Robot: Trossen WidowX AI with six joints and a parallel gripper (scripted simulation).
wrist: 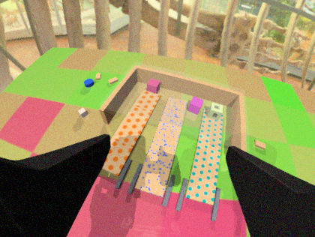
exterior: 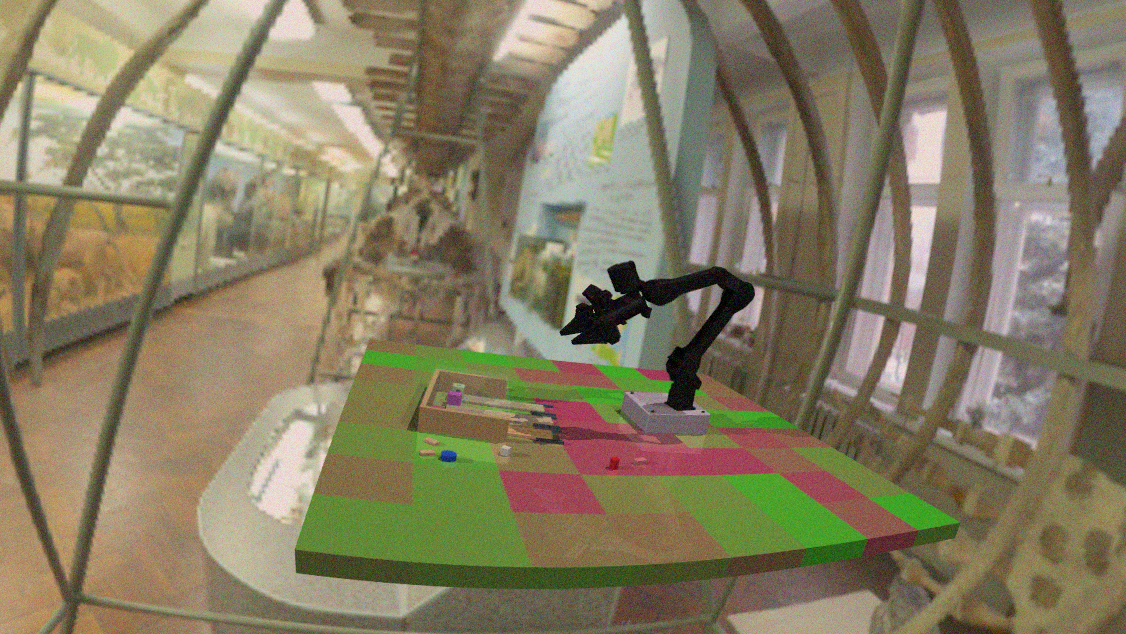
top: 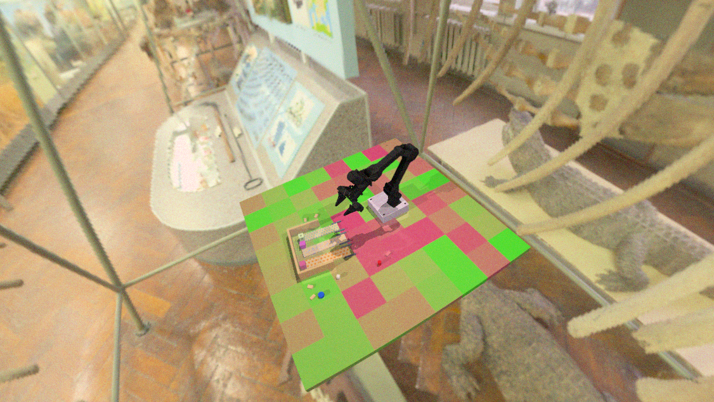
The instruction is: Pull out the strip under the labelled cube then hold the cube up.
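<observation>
A museum hall of bones surrounds your checkered desk (wrist: pixel 60 78). Left to right in the wrist view's tray (wrist: pixel 184 76): orange-dotted, blue-speckled, teal-dotted strip (wrist: pixel 209 155). The pale labelled cube (wrist: pixel 217 109), likely light and rigid, sits at that teal strip's far end. Pull its thin, flat near handle. Your end effector (wrist: pixel 164 196) hangs released, empty.

The top view looks down steeply from high and far off, taking in the whole bench (top: pixel 415 299) with the arm (top: pixel 384 172) at its far side. The exterior view sits low, near bench height, facing the bench's side from a distance. The wrist view looks down close between the hand's (wrist: pixel 164 200) fingers at the tray (wrist: pixel 235 97). All three share the tray and its strips.
</observation>
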